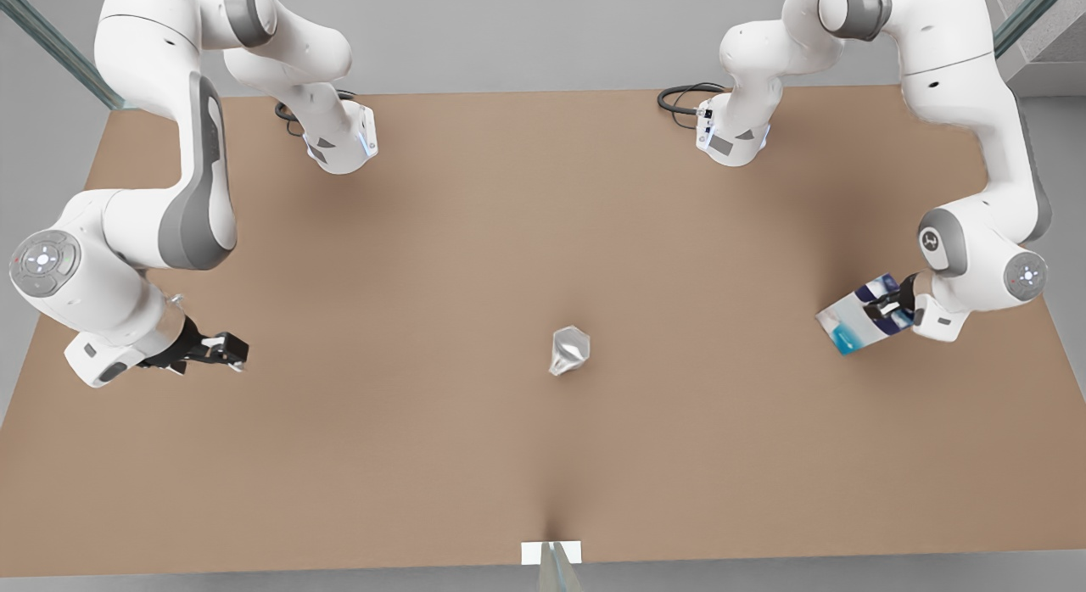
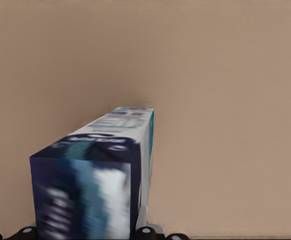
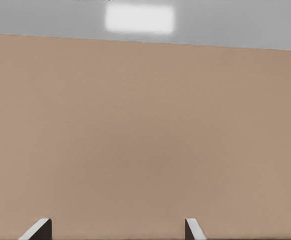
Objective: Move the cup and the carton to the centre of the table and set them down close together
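Observation:
The silvery-grey faceted cup (image 1: 568, 350) stands by itself near the middle of the table (image 1: 424, 236). The white carton (image 1: 865, 316) with navy print and a turquoise end is at the front view's right, tilted, with my left gripper (image 1: 891, 304) shut on it. In the left wrist view the carton (image 2: 100, 170) stretches away from the camera over bare tabletop. My right gripper (image 1: 227, 350) hangs low at the front view's left, far from the cup. It is open, and nothing lies between its fingers (image 3: 193, 229).
A small white tab (image 1: 551, 552) marks the near long edge of the table. The two arm bases, with black cables (image 1: 683, 96), stand along the far edge. Bare tabletop lies all around the cup.

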